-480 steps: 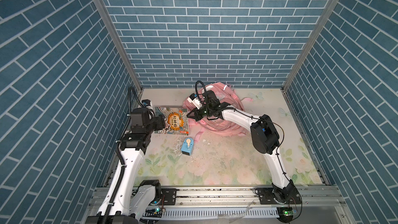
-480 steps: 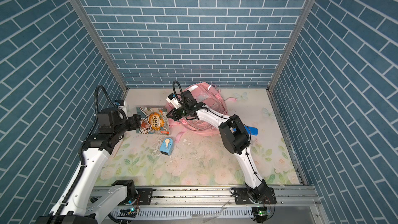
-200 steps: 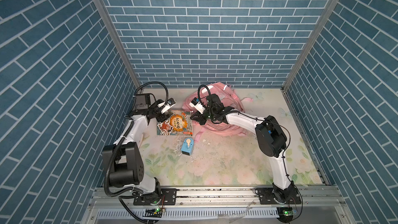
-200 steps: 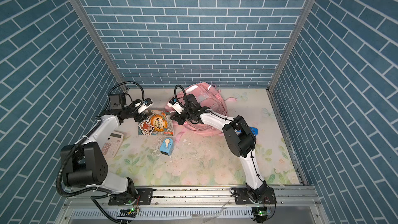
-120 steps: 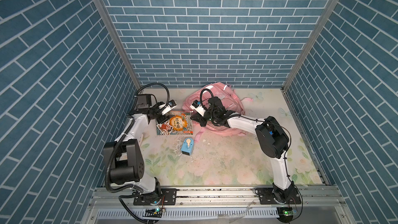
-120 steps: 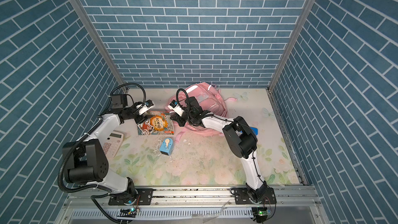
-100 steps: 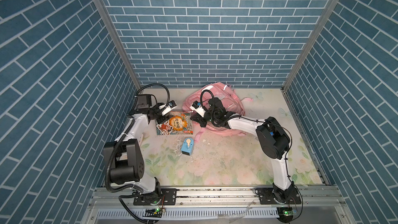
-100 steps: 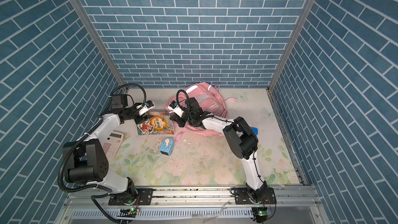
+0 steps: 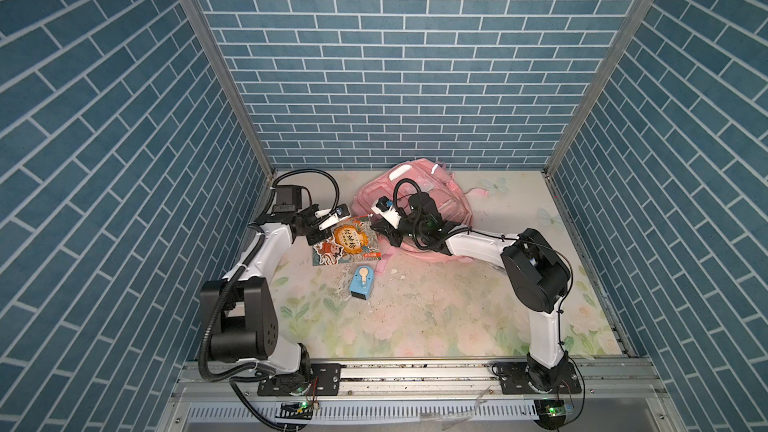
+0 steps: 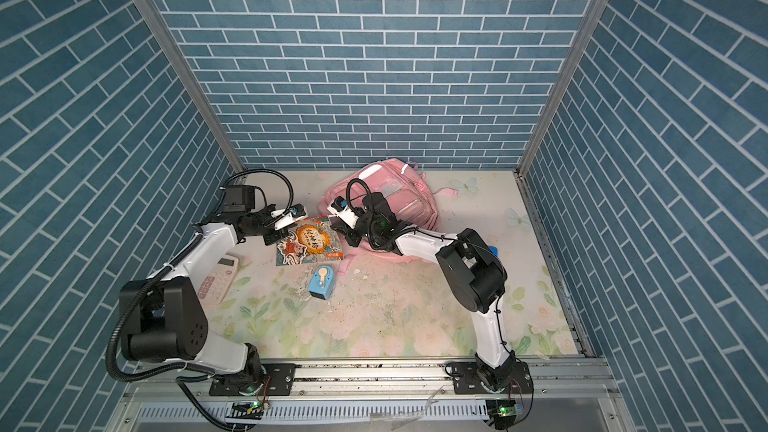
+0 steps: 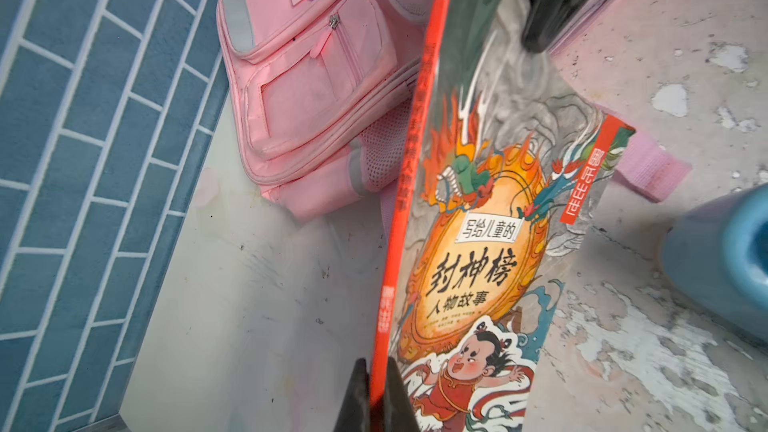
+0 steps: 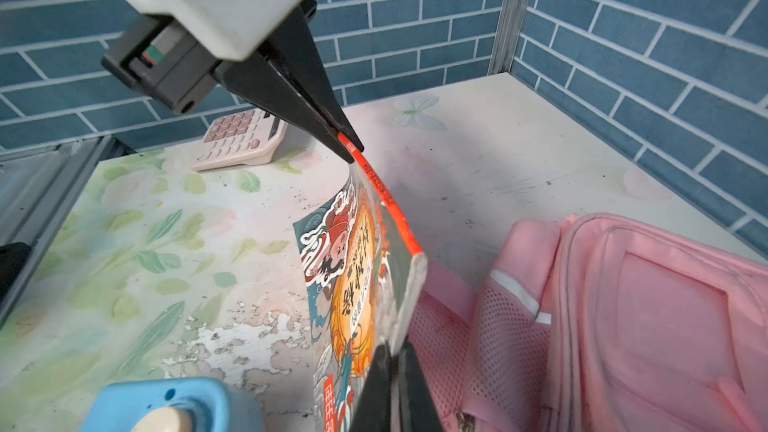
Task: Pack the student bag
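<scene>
The student bag (image 9: 434, 197) (image 10: 401, 197) lies at the back of the table, pink, with its zipped pockets in the left wrist view (image 11: 311, 97) and its mesh side in the right wrist view (image 12: 644, 326). A colourful storybook (image 9: 347, 241) (image 10: 309, 243) stands tilted on its long edge just left of the bag, held at both ends. My left gripper (image 9: 318, 238) (image 11: 376, 371) is shut on the book's red spine. My right gripper (image 9: 384, 231) (image 12: 395, 351) is shut on the book's (image 12: 357, 284) page edge beside the bag.
A light blue pencil sharpener (image 9: 361, 282) (image 12: 166, 409) stands in front of the book. A pink-keyed calculator (image 10: 218, 278) lies by the left wall. A small blue thing (image 10: 492, 250) shows behind the right elbow. Brick-pattern walls close three sides.
My left gripper has shut on the book's spine. The book has shifted a little to the right and toward the front. The right gripper has stayed at the book's end by the bag.
</scene>
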{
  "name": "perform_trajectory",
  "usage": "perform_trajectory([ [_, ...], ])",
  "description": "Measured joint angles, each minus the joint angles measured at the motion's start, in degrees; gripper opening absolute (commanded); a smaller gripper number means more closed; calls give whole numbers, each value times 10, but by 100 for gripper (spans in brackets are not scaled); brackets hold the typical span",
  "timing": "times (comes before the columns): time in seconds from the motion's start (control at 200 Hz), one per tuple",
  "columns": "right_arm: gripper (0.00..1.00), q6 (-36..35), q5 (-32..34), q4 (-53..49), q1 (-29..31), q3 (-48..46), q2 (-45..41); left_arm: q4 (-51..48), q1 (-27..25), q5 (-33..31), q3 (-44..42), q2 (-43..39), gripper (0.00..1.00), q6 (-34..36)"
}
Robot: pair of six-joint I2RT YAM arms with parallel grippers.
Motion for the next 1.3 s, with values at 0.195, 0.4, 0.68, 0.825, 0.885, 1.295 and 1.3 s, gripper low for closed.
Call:
perform_trajectory([
  [0.195, 37, 10, -5, 18, -4, -55, -56, -18, -15, 6, -12, -52, 0, -6],
  [0.4, 49, 27, -51, 25, -34, -117, -120, -42, -35, 14, -12, -103, 0, -14],
  [0.68, 56, 26, -74, 26, -57, -163, -173, -76, -83, 15, -11, -150, 0, -25],
  [0.825, 56, 21, -87, 27, -69, -169, -188, -87, -110, 10, -9, -170, 0, -34],
  [0.885, 55, 16, -98, 28, -77, -169, -192, -87, -123, 7, -6, -174, 0, -37],
  [1.295, 4, 0, -181, 1, -86, -188, -223, -88, -185, -5, 25, -177, 16, -72],
  [1.3, 4, -4, -180, 1, -86, -191, -225, -87, -186, -5, 25, -177, 20, -73],
])
